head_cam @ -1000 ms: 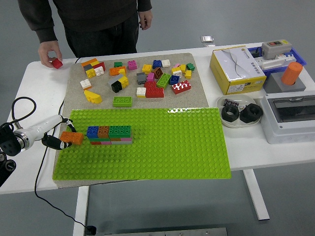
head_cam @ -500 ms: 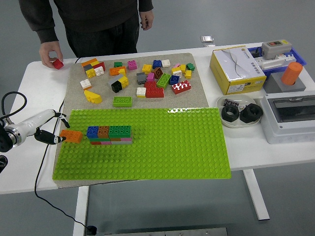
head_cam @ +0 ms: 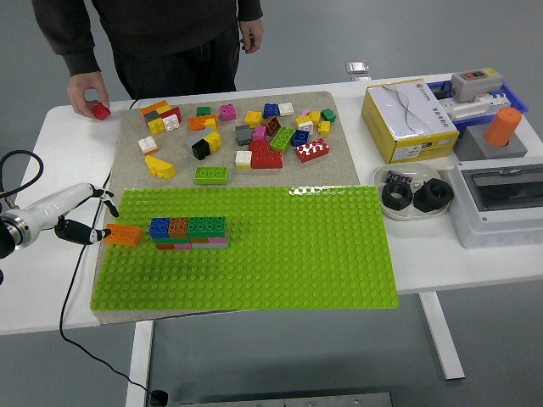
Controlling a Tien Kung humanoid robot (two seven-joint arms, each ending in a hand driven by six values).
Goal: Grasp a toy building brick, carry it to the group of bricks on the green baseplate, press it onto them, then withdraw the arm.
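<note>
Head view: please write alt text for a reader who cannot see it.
The robot's left hand is at the left edge of a green baseplate, fingertips by an orange brick lying just left of a short brick row. Beyond, loose bricks lie on a mat, and a person's hand holds a red brick.

green baseplate (head_cam: 280,254) bare right of brick group (head_cam: 188,231), loose bricks (head_cam: 254,136) behind

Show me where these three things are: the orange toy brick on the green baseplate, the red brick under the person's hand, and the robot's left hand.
Orange toy brick (head_cam: 125,235), head view, on its studded top.
Small red brick (head_cam: 101,110), head view, on its top face.
Robot's left hand (head_cam: 85,222), head view, mid-hand.
</note>
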